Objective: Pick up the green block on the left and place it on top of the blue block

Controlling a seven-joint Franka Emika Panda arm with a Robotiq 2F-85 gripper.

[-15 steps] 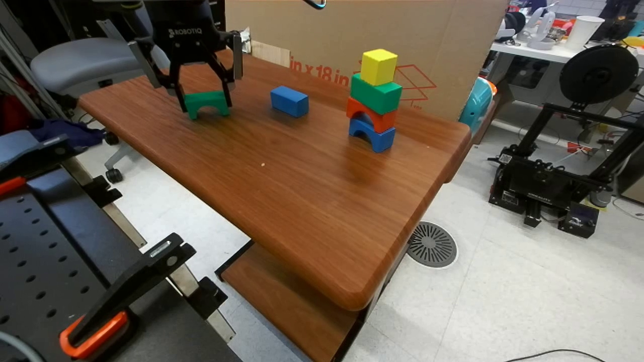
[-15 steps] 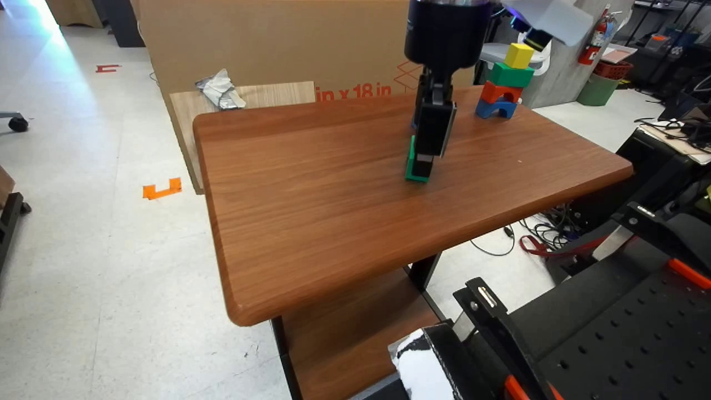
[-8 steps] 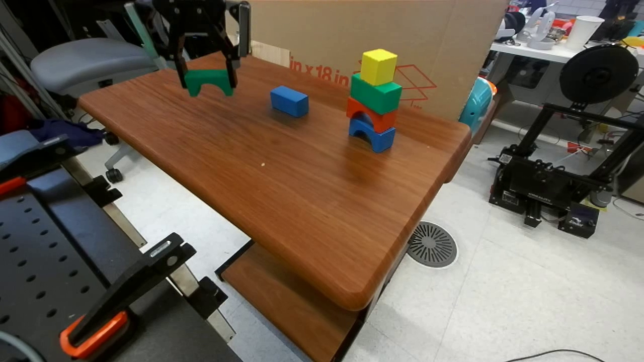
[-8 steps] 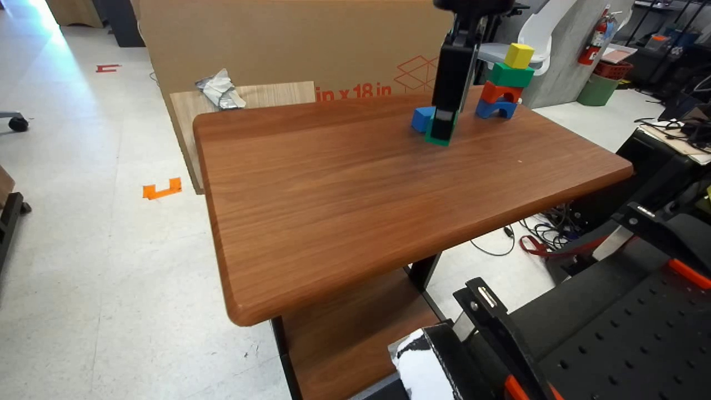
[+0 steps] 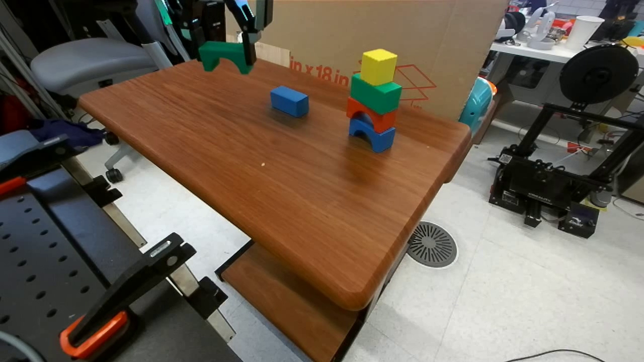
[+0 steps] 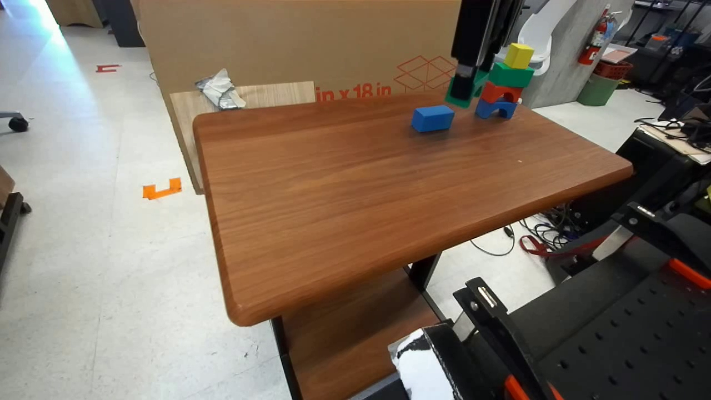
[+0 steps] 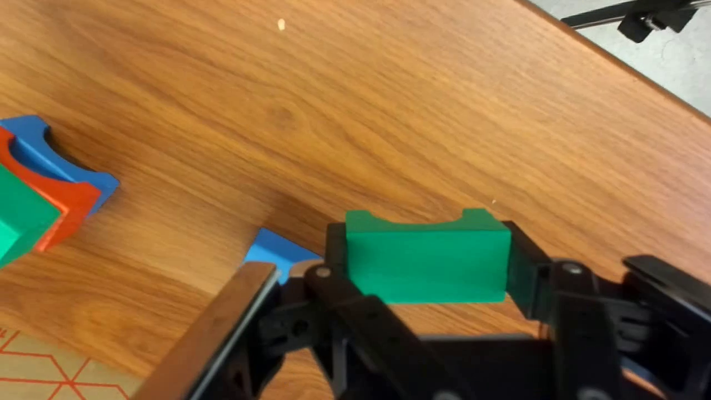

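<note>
My gripper [image 5: 225, 53] is shut on the green arch block [image 5: 226, 49], which hangs above the table with its arch opening downward. In the wrist view the green arch block [image 7: 427, 266] sits between both fingers of the gripper [image 7: 425, 254]. The blue block [image 5: 289, 101] lies on the table, apart from the held block. It also shows in an exterior view [image 6: 432, 119], and in the wrist view the blue block [image 7: 278, 250] is partly hidden behind the left finger. In an exterior view the green arch block [image 6: 456, 99] is partly covered by a finger.
A stack stands on the table [image 5: 282, 191]: yellow cube [image 5: 379, 67], green block [image 5: 376, 94], red arch [image 5: 371, 114] and blue arch [image 5: 372, 134] at the bottom. A large cardboard box [image 6: 311, 44] stands along the table's back edge.
My gripper has lifted the green arch block off the table. It has moved up and toward the cardboard box side, nearer the blue block. The blue block and the stack have not moved.
</note>
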